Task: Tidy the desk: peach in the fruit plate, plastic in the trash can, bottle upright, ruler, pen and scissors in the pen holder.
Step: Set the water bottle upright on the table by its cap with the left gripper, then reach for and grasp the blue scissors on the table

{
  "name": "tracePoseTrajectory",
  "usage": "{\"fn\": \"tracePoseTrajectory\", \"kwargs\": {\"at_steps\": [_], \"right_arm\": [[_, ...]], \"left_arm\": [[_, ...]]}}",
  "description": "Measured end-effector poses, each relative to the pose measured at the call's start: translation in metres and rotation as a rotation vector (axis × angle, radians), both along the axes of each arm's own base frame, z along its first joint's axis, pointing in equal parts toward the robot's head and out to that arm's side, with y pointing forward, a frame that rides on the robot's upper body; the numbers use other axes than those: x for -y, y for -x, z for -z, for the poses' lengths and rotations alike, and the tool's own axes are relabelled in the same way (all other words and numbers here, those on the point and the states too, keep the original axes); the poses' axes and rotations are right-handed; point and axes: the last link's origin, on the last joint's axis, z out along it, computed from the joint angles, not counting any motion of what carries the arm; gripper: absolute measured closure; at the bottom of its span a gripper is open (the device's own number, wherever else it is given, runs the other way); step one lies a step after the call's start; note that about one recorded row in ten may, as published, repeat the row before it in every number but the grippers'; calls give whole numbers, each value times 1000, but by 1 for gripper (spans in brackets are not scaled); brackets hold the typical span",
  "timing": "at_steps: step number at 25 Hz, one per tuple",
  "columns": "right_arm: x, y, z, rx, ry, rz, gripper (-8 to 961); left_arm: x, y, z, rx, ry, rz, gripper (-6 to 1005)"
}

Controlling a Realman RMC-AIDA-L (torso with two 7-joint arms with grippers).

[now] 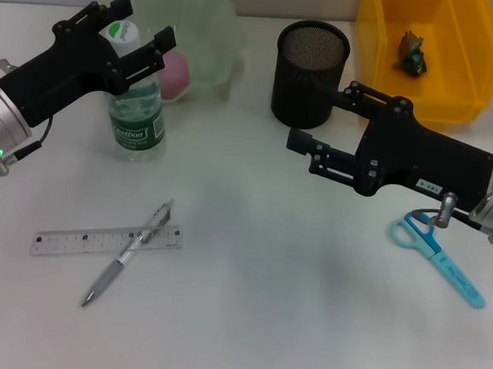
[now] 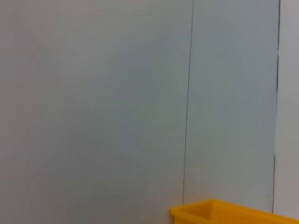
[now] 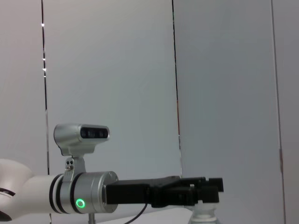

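Observation:
The clear bottle [image 1: 136, 116] with a green label stands upright at the back left. My left gripper [image 1: 137, 29] is at its white cap, one finger on each side, open; in the right wrist view this gripper [image 3: 205, 191] sits just over the bottle top [image 3: 203, 217]. The pink peach [image 1: 177, 72] lies in the pale green fruit plate [image 1: 216, 28]. Crumpled plastic [image 1: 411, 52] lies in the yellow trash can [image 1: 471, 100]. The ruler [image 1: 71, 242] and pen [image 1: 130, 252] lie crossed at the front left. Blue scissors [image 1: 439, 253] lie at the right. My right gripper [image 1: 320, 115] is open and empty beside the black mesh pen holder [image 1: 311, 74].
The right arm's black body stretches over the table from the right edge, partly above the scissors' handles. The left wrist view shows only a grey wall and a corner of the yellow trash can [image 2: 224, 212].

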Motion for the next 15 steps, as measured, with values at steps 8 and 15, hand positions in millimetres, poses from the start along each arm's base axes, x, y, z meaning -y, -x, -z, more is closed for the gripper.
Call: {"fn": "tracePoseTrajectory", "kwargs": {"at_steps": [8, 15], "right_arm": [[-1, -1, -1, -9, -5, 9, 248], [0, -1, -1, -11, -4, 10, 249]], "left_arm": [[6, -2, -8, 36, -29, 39, 203], [16, -4, -17, 73, -58, 89, 203]]}}
